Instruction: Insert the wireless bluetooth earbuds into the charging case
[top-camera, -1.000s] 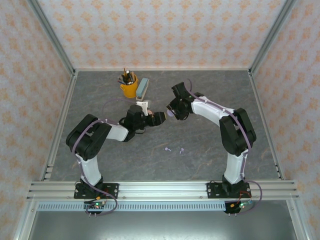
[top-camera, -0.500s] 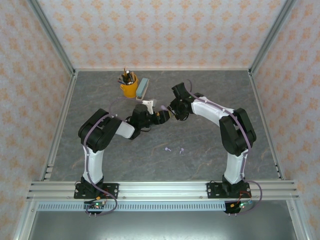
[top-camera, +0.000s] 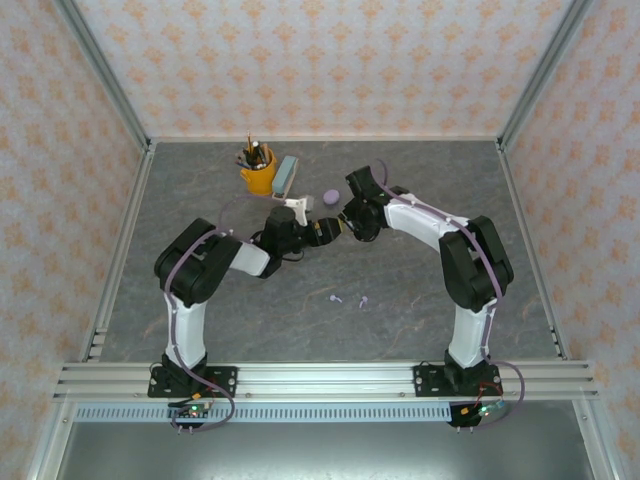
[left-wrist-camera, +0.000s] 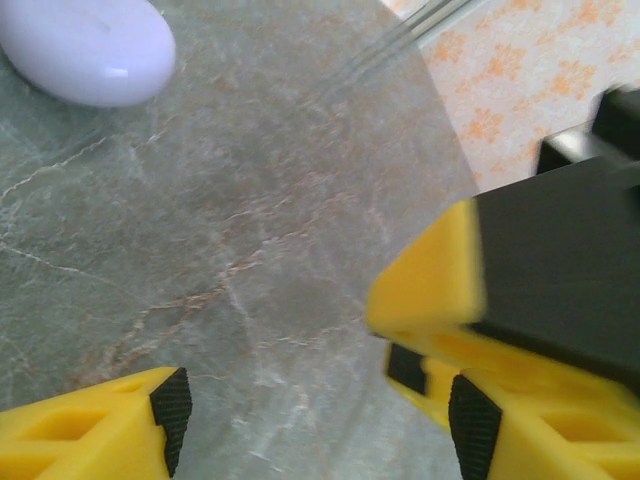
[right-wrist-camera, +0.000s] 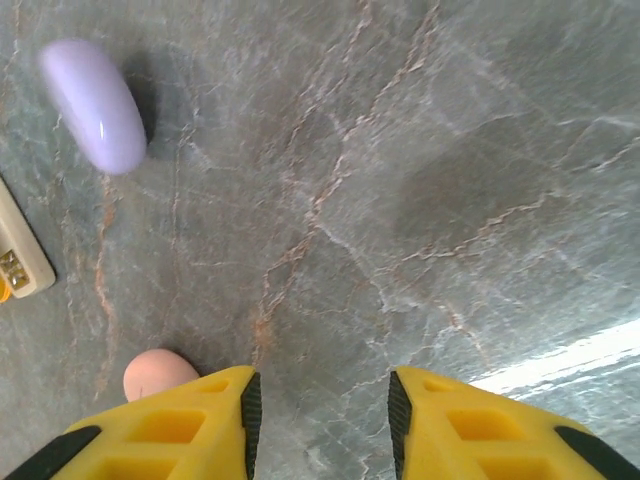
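Mid-table: the two arms meet nose to nose. Left pincer (top-camera: 327, 231) and right pincer (top-camera: 348, 222) are close together, tips nearly touching.

Left pincer, seen from its wrist (left-wrist-camera: 310, 420): jaws wide apart, only bare table (left-wrist-camera: 250, 220) between them. The right pincer's yellow-and-black finger crowds in from the right, just beside the left one's finger.

Right pincer, seen from its wrist (right-wrist-camera: 320, 410): jaws open, holding nothing. A pink rounded object (right-wrist-camera: 155, 372) sits half hidden behind one finger, outside the gap.

Lilac case (top-camera: 331, 197) lies shut on the table just beyond both pincers, touching neither.

Earbuds (top-camera: 336, 298): two tiny lilac ones lie side by side in the open, nearer the arm bases and well apart from the pincers and the case. Nothing stands between.

Back left: yellow cup of pencils (top-camera: 258, 176) with a grey-blue block (top-camera: 286, 175) just beside it.
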